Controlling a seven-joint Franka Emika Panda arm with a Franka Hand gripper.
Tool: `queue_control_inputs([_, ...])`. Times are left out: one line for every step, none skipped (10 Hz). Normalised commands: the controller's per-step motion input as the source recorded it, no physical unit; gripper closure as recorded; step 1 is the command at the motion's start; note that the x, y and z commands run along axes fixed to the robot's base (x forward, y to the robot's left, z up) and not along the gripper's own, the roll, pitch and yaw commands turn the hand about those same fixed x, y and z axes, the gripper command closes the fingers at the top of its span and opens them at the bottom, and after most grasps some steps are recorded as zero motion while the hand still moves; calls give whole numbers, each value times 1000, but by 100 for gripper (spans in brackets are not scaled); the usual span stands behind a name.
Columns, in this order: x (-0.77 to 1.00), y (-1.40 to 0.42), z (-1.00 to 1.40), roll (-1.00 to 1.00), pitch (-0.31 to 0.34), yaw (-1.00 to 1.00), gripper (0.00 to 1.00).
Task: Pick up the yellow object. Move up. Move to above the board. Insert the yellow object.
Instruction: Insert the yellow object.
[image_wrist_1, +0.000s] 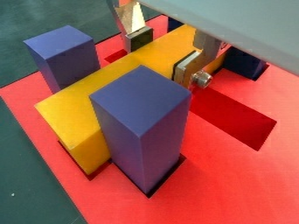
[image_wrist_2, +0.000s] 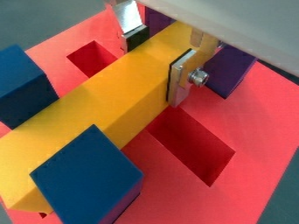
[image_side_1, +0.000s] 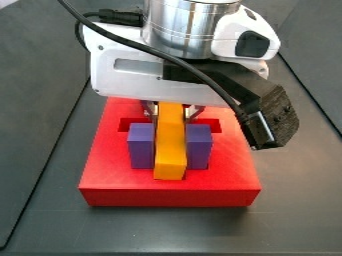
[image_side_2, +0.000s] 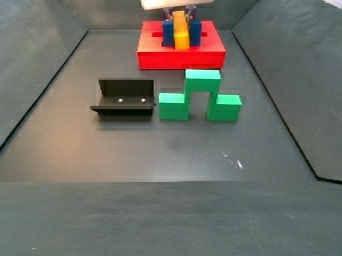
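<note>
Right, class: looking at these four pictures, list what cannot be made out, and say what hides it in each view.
- Far end of the yellow object: hidden by the gripper body in a side view.
- Whether the bar is fully seated in the board: its underside is hidden in both wrist views.
- Gripper fingers: too small in the distant side view.

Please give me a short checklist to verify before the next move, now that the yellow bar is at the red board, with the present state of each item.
1. Gripper shut on the yellow object: ok; finger plates press both its sides.
2. Yellow object lies between the blue-purple posts: ok.
3. Yellow object sits fully down in the board: cannot tell; it rises above the red surface.
4. Neighbouring slot empty: ok.
5. Green stepped block and fixture away from the board: ok.
</note>
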Motion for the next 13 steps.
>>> queue_control_inputs([0, 0, -789, 0, -49, 0, 100])
queue_control_inputs([40, 0, -671, -51, -84, 0, 100])
queue_control_inputs([169, 0, -686, -146, -113, 0, 100])
queue_control_inputs([114, 0, -694, -149, -113, 6, 100])
queue_control_inputs([0, 0, -543, 39, -36, 177, 100])
queue_control_inputs([143, 0, -477, 64, 0, 369, 100])
queue_control_inputs([23, 0, -300, 34, 0, 283, 100])
queue_control_inputs([0, 0, -314, 31, 0, 120, 100])
queue_control_inputs([0, 0, -249, 114, 0, 31, 100])
queue_control_inputs([0, 0, 0, 37, 0, 0, 100])
queue_control_inputs([0, 0, -43, 20, 0, 0, 100])
queue_control_inputs([0, -26, -57, 37, 0, -49, 100])
queue_control_inputs([0, -11, -37, 50, 17, -251, 100])
